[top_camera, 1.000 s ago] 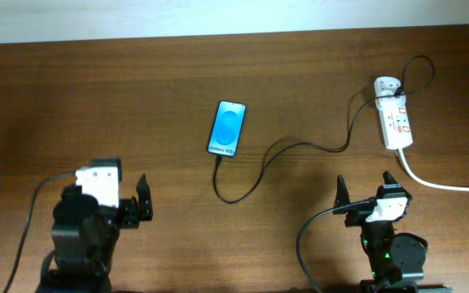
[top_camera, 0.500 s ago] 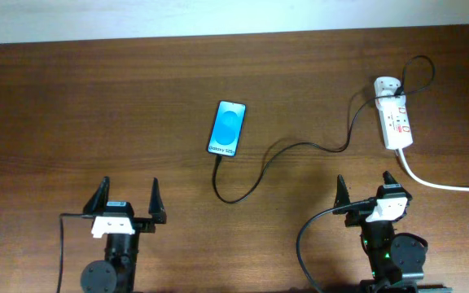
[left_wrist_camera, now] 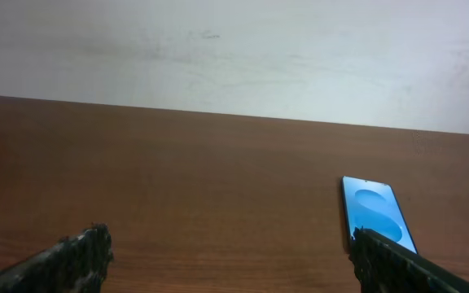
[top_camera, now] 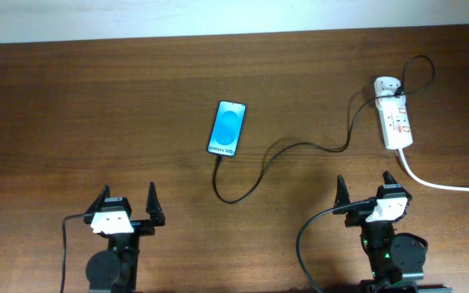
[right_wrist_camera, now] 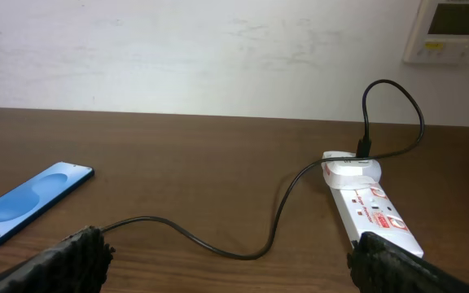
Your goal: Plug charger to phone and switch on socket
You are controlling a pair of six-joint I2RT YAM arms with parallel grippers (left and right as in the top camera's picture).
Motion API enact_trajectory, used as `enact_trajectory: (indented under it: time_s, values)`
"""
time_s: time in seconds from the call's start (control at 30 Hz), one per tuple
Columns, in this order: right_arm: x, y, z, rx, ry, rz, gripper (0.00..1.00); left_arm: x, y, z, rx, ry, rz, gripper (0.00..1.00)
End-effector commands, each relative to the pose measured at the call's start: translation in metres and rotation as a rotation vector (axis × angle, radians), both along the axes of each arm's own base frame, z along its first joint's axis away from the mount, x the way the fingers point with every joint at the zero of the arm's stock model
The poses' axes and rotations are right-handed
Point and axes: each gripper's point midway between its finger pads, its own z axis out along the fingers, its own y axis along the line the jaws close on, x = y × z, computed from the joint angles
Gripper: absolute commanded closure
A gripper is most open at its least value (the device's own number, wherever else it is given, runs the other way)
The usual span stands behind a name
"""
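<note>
The phone [top_camera: 227, 129] lies screen up mid-table, its blue screen lit; it also shows in the left wrist view [left_wrist_camera: 377, 213] and the right wrist view [right_wrist_camera: 31, 201]. The thin black charger cable [top_camera: 279, 153] runs from the phone's near end in a curve to a white adapter [top_camera: 387, 85] on the white socket strip [top_camera: 396, 122], which also shows in the right wrist view [right_wrist_camera: 373, 207]. The cable's tip reaches the phone's near end. My left gripper [top_camera: 126, 203] is open and empty near the front edge. My right gripper [top_camera: 365, 189] is open and empty, short of the socket strip.
The strip's thick white cord [top_camera: 446, 185] trails off to the right edge. A white wall runs behind the table, with a wall controller [right_wrist_camera: 450, 30] at the upper right in the right wrist view.
The left arm has come down and turned upright, its gripper now facing the far side. The right arm, phone and cable have not moved.
</note>
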Motion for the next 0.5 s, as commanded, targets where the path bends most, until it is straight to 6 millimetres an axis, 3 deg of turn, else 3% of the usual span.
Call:
enact_trajectory:
  time_s: [0.0, 0.47]
  values:
    - [-0.0002, -0.0001, -0.0022, -0.006, 0.003, 0.000, 0.02, -0.0002, 0.0049, -0.0022, 0.027, 0.006, 0.013, 0.00]
    - [-0.0002, -0.0001, -0.0022, -0.006, 0.003, 0.000, 0.02, -0.0002, 0.0041, -0.0017, 0.085, 0.007, 0.002, 0.01]
